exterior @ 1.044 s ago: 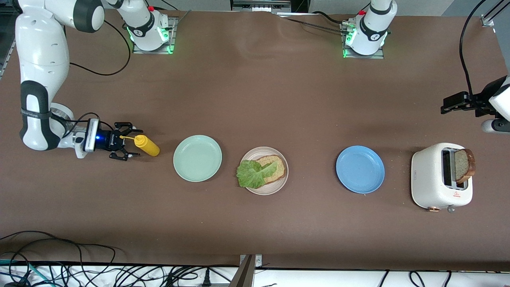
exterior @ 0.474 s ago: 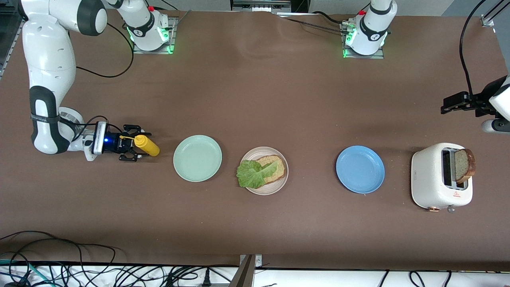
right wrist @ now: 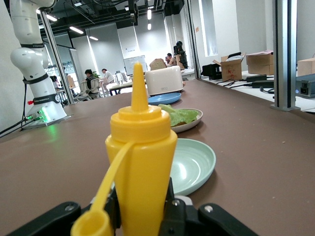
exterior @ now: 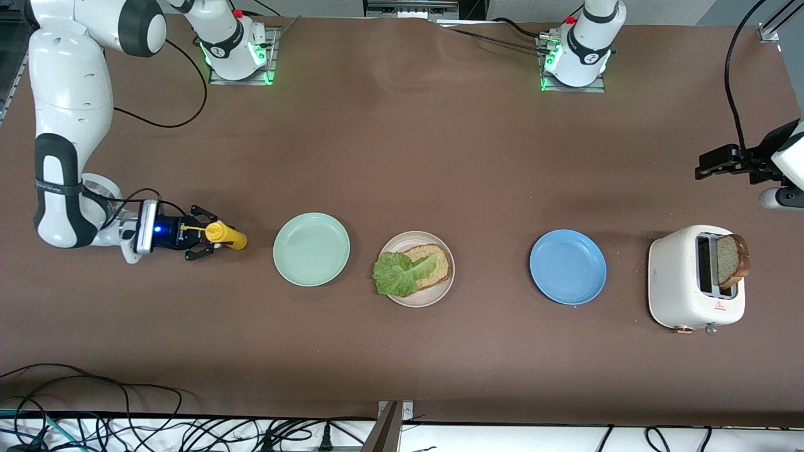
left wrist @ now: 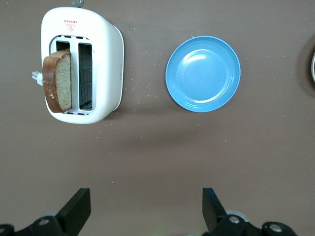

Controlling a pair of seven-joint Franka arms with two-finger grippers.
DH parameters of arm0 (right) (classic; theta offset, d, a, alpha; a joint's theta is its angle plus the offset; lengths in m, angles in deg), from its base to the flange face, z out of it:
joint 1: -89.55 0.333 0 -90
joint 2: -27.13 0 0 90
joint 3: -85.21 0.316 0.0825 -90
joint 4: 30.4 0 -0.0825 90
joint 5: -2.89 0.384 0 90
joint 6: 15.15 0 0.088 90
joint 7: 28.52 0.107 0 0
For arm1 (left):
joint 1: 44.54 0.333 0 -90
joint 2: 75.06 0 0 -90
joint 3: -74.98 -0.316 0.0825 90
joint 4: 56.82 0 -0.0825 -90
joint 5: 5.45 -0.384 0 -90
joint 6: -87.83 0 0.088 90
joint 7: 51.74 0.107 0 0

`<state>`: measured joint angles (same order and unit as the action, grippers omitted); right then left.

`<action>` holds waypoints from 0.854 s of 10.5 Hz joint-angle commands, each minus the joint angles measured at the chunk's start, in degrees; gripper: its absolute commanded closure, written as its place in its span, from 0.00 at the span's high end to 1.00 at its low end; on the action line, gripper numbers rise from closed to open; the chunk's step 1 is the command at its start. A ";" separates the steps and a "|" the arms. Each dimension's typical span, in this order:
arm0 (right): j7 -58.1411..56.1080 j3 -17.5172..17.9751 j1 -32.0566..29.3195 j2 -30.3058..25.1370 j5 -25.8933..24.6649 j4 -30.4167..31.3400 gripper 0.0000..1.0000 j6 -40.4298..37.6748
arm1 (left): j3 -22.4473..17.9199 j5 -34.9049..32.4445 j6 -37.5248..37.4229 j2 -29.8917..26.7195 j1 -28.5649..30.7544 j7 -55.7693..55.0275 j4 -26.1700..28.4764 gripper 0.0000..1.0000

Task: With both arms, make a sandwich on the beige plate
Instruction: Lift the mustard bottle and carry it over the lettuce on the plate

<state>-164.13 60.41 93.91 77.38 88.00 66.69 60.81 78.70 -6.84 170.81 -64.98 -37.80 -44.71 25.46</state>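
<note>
Gripping the yellow squeeze bottle (exterior: 227,235) upright, the right gripper (exterior: 204,239) sits low at its own end. The beige plate (exterior: 440,290), bearing bread and lettuce, lies past the mint-green plate (exterior: 311,249). The left gripper (exterior: 713,164) waits, fingers spread, above the toaster (exterior: 681,282).

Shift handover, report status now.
Right gripper clamped on yellow bottle. Left gripper open, waiting above toaster. Beige plate: bread, lettuce only. Path clear.
</note>
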 commanded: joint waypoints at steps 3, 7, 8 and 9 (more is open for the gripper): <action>21.20 -0.16 0.47 -0.06 -6.78 -10.93 0.00 0.94 | 0.06 -1.43 -0.35 0.47 -0.15 0.97 -1.51 1.00; 43.45 -0.60 5.91 -0.24 -15.92 -22.45 0.00 7.79 | 0.06 -1.43 -0.35 0.47 -0.15 0.97 -1.51 1.00; 48.02 -0.95 8.01 -0.24 -18.81 -24.91 0.00 9.71 | 0.06 -1.43 -0.35 0.47 -0.15 0.97 -1.42 1.00; 52.76 -1.21 10.64 -0.85 -23.63 -27.37 0.00 11.99 | 0.06 -1.43 -0.35 0.56 -0.15 0.97 -1.42 1.00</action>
<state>-118.15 60.20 101.44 76.93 69.64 43.41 70.89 78.70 -6.84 170.80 -64.98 -37.79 -44.71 25.39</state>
